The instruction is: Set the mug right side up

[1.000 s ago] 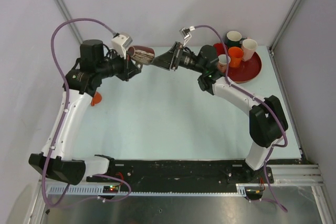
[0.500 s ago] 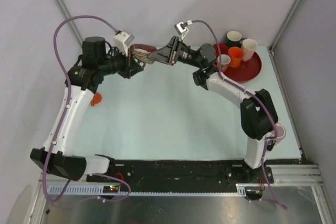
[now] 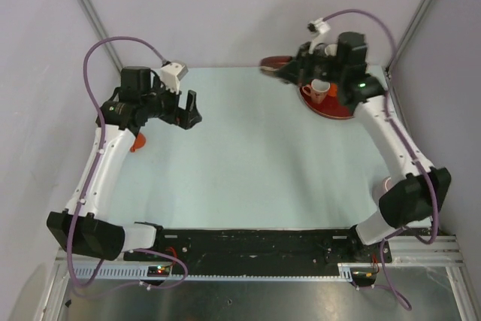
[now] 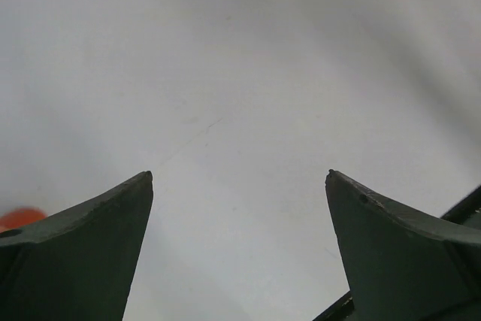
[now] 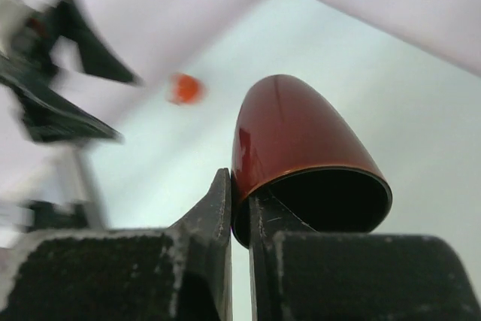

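The mug [image 5: 301, 140] was dark red and shiny, with a smooth round side and a dark inside. It lay on its side in the right gripper [image 5: 239, 186]. Its open mouth faced the wrist camera and its bottom pointed away. The right gripper was pinched tight on the rim of the mug, with one finger on the outside and the other finger inside the mouth. A thin lighter line ran around the edge of the mouth. From above, the mug was at the far side of the desk [image 3: 248, 155], near the back wall and just to the left of the round red tray [image 3: 353, 112]. In the wrist view only the gripper touched the mug. A small white cup [image 3: 321, 90] stood on the tray under the right arm. The left gripper [image 4: 239, 174] was over the left part of the desk, well apart from the mug. Its two fingers stood wide apart with nothing between them, only the pale desk below. A small orange thing [image 3: 137, 141] lay on the desk beside the left arm.
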Motion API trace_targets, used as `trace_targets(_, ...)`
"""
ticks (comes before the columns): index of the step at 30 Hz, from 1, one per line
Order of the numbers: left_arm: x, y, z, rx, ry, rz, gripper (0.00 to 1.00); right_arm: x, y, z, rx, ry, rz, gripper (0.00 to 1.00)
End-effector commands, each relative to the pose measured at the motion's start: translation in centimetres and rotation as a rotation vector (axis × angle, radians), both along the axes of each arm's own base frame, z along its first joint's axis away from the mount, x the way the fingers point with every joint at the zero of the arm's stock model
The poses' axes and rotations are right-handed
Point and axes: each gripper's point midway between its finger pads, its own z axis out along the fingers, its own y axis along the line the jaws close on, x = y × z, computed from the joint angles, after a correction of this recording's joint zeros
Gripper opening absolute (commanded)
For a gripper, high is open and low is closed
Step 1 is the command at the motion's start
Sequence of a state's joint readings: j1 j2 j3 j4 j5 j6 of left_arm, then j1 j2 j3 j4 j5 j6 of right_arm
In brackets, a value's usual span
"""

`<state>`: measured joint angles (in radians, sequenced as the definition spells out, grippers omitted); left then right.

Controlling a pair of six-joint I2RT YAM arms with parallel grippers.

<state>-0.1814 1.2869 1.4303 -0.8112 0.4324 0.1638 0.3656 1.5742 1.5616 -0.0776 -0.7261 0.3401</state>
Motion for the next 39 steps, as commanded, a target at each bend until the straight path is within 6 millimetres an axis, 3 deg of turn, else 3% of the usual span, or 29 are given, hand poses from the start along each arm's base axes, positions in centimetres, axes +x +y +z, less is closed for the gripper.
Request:
trace_targets(1,0.3,3.4,0.0,0.086,-0.047,0.095,1.0,-0.4,-11.5,-5.1,-0.611,-0.224,-0.03,0.0)
trace_targets(4,0.3,4.3,-1.2,0.12,-0.029,0.117,1.0,0.5,-17.7,-8.4,-0.902,-0.229,-0.01,0.0)
trace_targets(9,0.6,6.0,-2.9,0.156,0.009,0.168,1.0,3.3,-24.4,-11.7,-1.252,-0.238,0.034,0.0)
trace_targets(17,1.7,8.1,-4.3,0.225,0.037,0.231,1.0,9.1,-29.5,-18.3,-1.496,-0.161,0.165,0.0)
trace_targets(20,2.2,8.5,-4.8,0.249,0.051,0.242,1.0,11.0,-30.2,-20.1,-1.538,-0.17,0.188,0.0)
trace_targets(26,3.5,9.0,-5.8,0.275,0.087,0.251,1.0,14.1,-29.8,-23.6,-1.581,-0.238,0.246,0.0)
trace_targets(34,4.7,9.2,-6.8,0.29,0.12,0.251,1.0,15.7,-28.6,-27.2,-1.547,-0.215,0.264,0.0)
trace_targets(39,4.9,9.4,-7.1,0.299,0.127,0.253,1.0,16.1,-27.3,-28.1,-1.492,-0.218,0.265,0.0)
